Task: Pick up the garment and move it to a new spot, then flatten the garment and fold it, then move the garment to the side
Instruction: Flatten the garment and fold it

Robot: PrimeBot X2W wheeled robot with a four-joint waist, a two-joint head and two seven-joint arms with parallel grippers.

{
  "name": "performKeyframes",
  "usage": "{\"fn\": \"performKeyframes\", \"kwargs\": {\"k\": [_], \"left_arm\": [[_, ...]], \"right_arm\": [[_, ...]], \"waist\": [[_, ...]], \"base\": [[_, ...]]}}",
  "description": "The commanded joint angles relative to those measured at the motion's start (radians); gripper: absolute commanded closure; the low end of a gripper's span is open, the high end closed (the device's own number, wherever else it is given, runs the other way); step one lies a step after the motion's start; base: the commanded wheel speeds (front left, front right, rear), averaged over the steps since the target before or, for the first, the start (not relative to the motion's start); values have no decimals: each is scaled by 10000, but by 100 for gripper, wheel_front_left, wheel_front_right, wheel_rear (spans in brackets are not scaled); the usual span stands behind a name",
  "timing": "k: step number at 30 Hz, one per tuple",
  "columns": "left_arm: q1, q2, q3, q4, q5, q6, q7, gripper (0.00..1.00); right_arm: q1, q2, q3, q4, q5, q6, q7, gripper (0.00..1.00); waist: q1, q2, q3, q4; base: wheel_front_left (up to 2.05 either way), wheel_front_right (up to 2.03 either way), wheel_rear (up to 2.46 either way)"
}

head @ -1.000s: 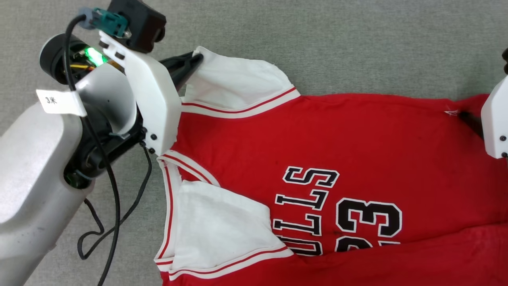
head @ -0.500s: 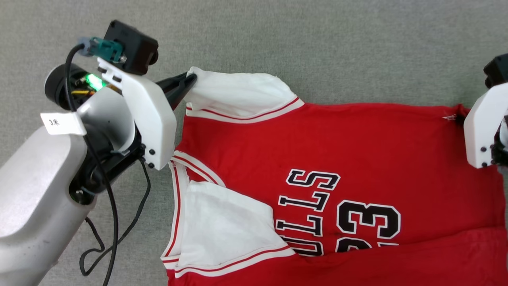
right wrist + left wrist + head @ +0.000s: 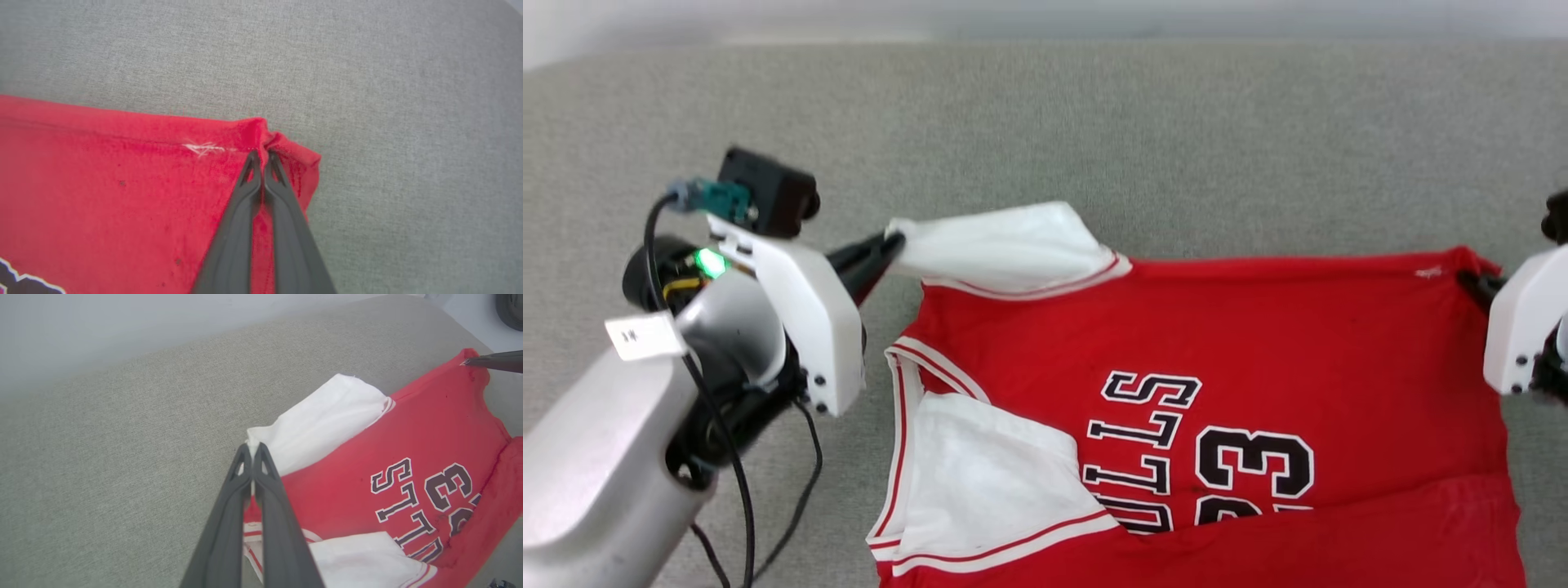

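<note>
Where the left gripper [image 3: 252, 449] presses its fingers together, they pinch the garment [image 3: 412, 428] at the corner of its far white sleeve [image 3: 322, 424]. The right gripper [image 3: 261, 155] is likewise closed, pinching the red hem corner [image 3: 282, 143] into a small raised fold. The garment lies chest-up on the grey woven surface [image 3: 1094, 122], its far edge taut between both grips. The head view gives the number 23 [image 3: 1254, 461]. The right wrist view resolves white loose threads [image 3: 202, 148] beside the pinch, which are a mere speck from the head.

Setting: indoor robot test area, probably a lab. Evidence: grey cloth-covered work surface [image 3: 1176, 147], plain pale wall [image 3: 1045, 16], tagged cable [image 3: 745, 514].
</note>
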Motion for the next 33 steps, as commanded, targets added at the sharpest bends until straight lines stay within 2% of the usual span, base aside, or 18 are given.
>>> {"fn": "performKeyframes", "kwargs": {"k": [1,11,20,27,33], "left_arm": [[216,41,18,-59,-29,59,-56,100],[2244,586,-31,-818,-423,622,-317,100],[3737,837,-188,-1289,-654,1029,-526,100],[4564,868,-639,-994,-565,1123,-529,100],[4681,662,-1053,-579,-441,993,-396,100]], "right_arm": [[192,-13,-42,-12,86,-12,-109,100],[2351,-292,-207,-917,984,-12,-1077,100],[3843,-660,-156,-1840,1689,-10,-1160,100],[4826,-1210,304,-2617,2111,-10,-852,100],[5013,-1680,891,-2729,2021,-12,-745,100]], "waist": [[1,-1,-272,25],[1,-1,-1296,143],[1,-1,-1559,179],[1,-1,-1637,113],[1,-1,-1563,71]], "base": [[0,0,0],[0,0,0],[0,0,0],[0,0,0],[0,0,0]]}}
